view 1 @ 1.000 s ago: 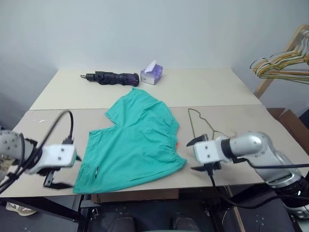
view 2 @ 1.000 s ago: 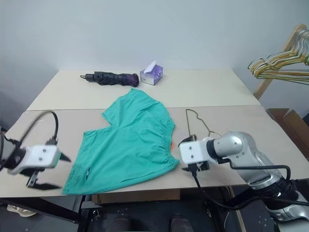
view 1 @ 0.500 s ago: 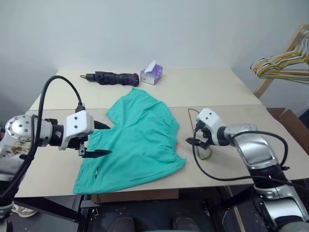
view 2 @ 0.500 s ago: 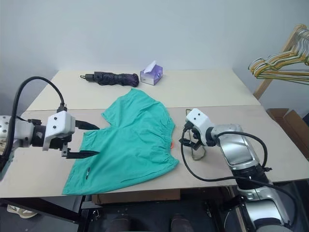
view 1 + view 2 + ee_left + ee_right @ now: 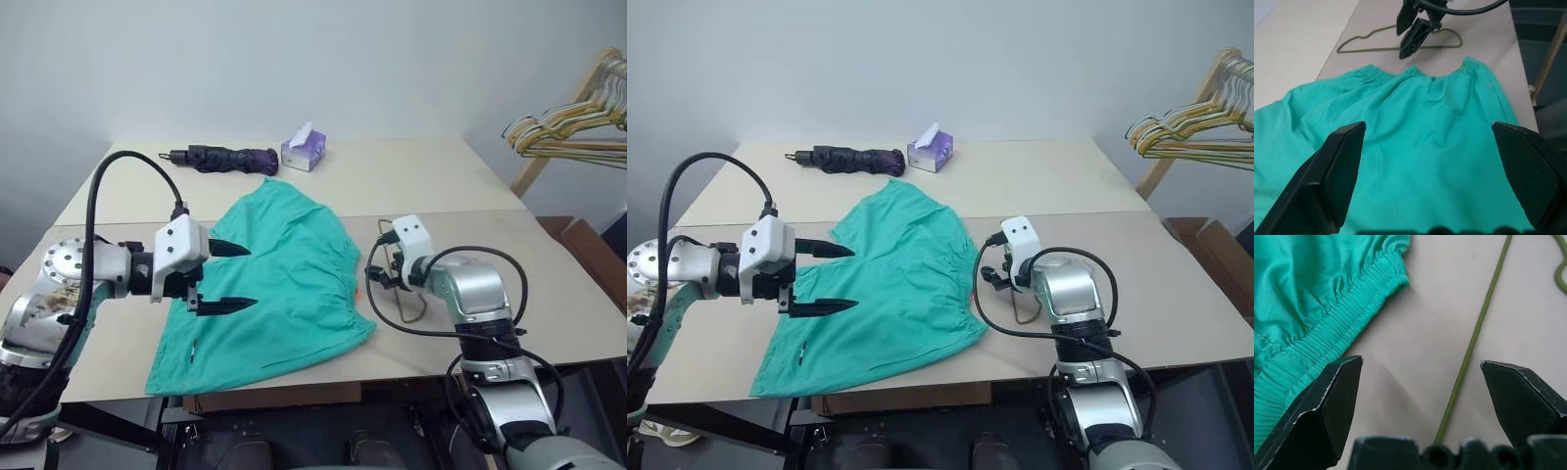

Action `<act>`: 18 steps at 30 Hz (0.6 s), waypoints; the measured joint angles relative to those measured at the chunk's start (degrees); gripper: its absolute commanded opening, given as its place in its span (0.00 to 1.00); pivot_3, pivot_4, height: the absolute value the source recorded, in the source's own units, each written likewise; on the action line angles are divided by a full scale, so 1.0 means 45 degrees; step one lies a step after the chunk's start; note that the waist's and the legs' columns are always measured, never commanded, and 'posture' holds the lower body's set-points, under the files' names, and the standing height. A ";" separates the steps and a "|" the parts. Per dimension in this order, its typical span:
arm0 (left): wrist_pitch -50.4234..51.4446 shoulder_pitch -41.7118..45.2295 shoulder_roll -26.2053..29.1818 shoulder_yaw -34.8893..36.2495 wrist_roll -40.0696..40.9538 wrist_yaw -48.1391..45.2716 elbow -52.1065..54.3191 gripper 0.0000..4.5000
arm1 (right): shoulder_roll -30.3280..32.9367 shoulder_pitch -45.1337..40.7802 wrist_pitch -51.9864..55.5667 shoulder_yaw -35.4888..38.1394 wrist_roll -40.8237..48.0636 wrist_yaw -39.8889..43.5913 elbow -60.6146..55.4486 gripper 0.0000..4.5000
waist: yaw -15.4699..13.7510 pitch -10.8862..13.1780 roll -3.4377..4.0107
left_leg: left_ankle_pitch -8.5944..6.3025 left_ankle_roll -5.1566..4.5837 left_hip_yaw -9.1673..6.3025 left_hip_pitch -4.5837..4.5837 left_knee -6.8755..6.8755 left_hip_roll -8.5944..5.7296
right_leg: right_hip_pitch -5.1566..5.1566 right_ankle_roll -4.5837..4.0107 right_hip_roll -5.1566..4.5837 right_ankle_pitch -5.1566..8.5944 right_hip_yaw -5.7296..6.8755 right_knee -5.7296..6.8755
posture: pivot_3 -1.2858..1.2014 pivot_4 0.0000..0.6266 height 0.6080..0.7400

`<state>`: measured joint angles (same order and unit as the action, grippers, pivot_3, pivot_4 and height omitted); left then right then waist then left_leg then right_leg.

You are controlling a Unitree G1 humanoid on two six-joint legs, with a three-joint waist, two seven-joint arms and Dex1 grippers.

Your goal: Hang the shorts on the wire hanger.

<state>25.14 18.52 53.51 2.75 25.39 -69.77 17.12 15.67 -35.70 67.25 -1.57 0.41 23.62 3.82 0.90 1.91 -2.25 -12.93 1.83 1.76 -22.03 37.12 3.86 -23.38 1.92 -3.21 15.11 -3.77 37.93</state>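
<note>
Head views: the teal-green soft fabric shorts [image 5: 274,284] lie flat on the beige table [image 5: 549,284]. The left gripper [image 5: 227,277] hovers over them, its 2 black fingers spread wide and empty. The right gripper [image 5: 994,276], jaws also apart and empty, sits by the waistband, above the thin grey-olive wire hanger [image 5: 409,315].

Left wrist view: it shows most of the hanger's outline beyond the gathered waistband, its neck and hook hidden behind the right gripper.

Right wrist view: 1 wire run lies between the fingers, just beside the elastic. Closing here could pinch waistband with wire, or the thin wire may slip flat against the table.
</note>
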 measured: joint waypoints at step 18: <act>-0.0834 0.0415 -0.0644 -0.0350 -0.0269 0.0369 -0.0201 1.00 | -0.0220 0.0296 0.0245 -0.1132 0.0184 -0.1066 0.0663 0.36 | 0.0353 -0.0047 -0.0053 | -0.0001 -0.0001 -0.0018 0.0054 -0.0009 0.0001 | 0.0060 0.0003 0.0003 0.0002 0.0006 -0.0013 | 0.53 0.00 1.00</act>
<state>21.38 20.39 50.61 1.18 24.18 -68.11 16.22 14.68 -34.37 68.36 -6.67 1.24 18.83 6.81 2.49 1.70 -2.49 -12.93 1.83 1.68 -21.78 37.08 3.86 -23.11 1.93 -3.20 15.12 -3.74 37.87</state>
